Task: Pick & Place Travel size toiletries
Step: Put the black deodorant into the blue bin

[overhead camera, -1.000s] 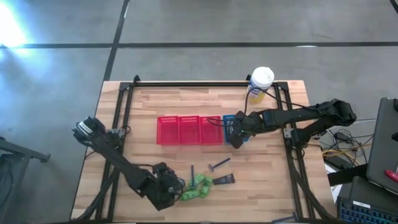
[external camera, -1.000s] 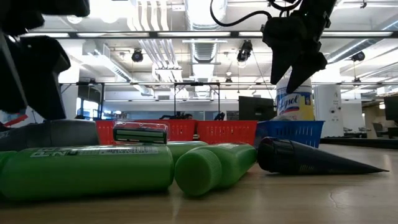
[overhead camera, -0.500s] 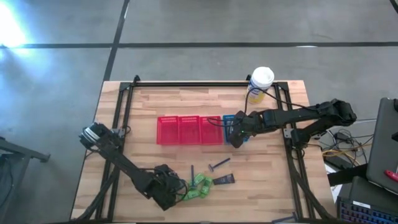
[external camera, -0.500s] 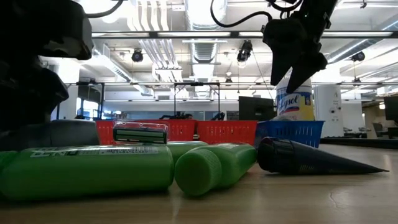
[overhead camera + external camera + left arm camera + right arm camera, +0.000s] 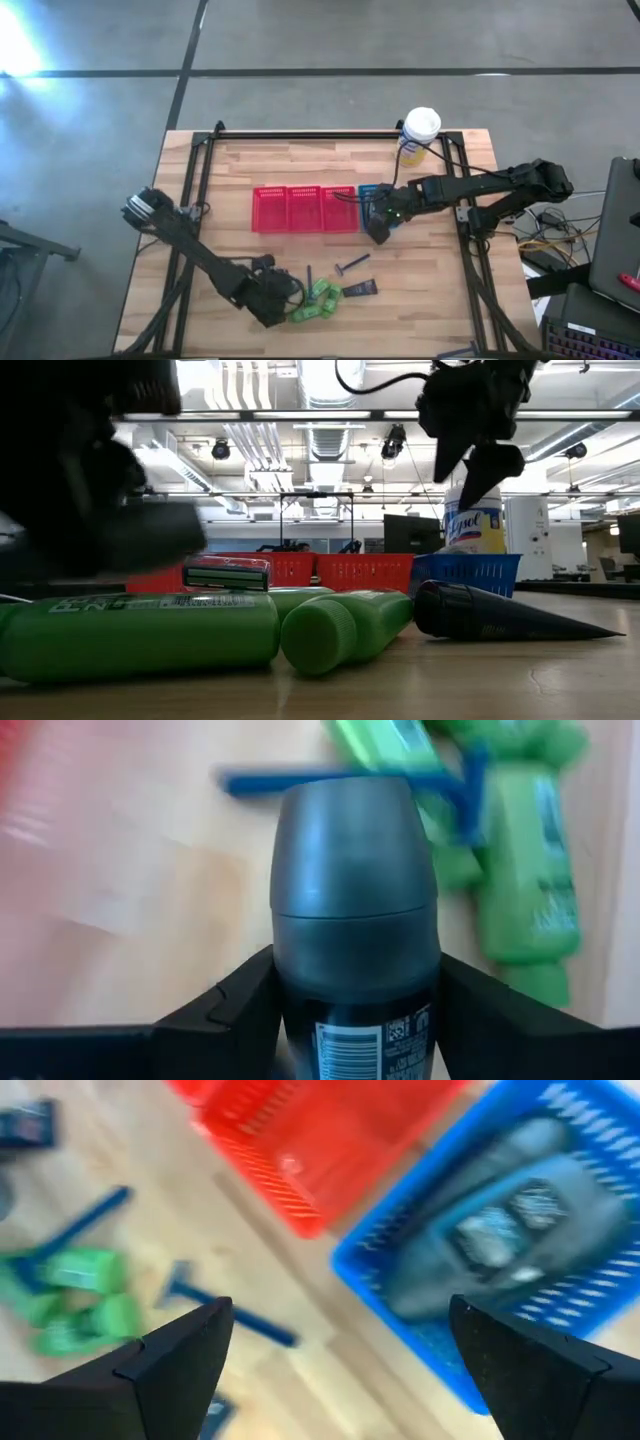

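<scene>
My left gripper (image 5: 272, 300) is near the table's near edge, shut on a dark grey oval bottle (image 5: 355, 910). Just right of it lie bright green tubes (image 5: 320, 298), a dark grey tube (image 5: 362, 289), a blue razor (image 5: 352, 264) and a dark stick-like razor (image 5: 310, 277). In the low view the green tubes (image 5: 140, 640) lie on their sides with a razor head (image 5: 225, 573) resting on top. My right gripper (image 5: 378, 226) hangs open over the blue basket (image 5: 420, 1295), at its near left corner; dark grey items (image 5: 500, 1230) lie inside. My left gripper pinches the grey bottle's lower body (image 5: 355, 1020), below the cap, between its two fingers (image 5: 240, 1005). The capped end (image 5: 350, 840) sticks out forward past the fingertips. In the low view the bottle (image 5: 150, 535) is lifted clear of the table.
Red mesh baskets (image 5: 305, 208) stand in a row at mid-table, touching the blue basket's left side. A white-lidded yellow canister (image 5: 418, 135) stands at the far right. Bare wood lies left of the red baskets and along the right near side.
My left gripper has closed on the grey bottle, which lay on the table beside the green tubes and is now lifted clear; it also shifted slightly toward the right and far side. My right gripper drifted a little toward the near edge above the blue basket.
</scene>
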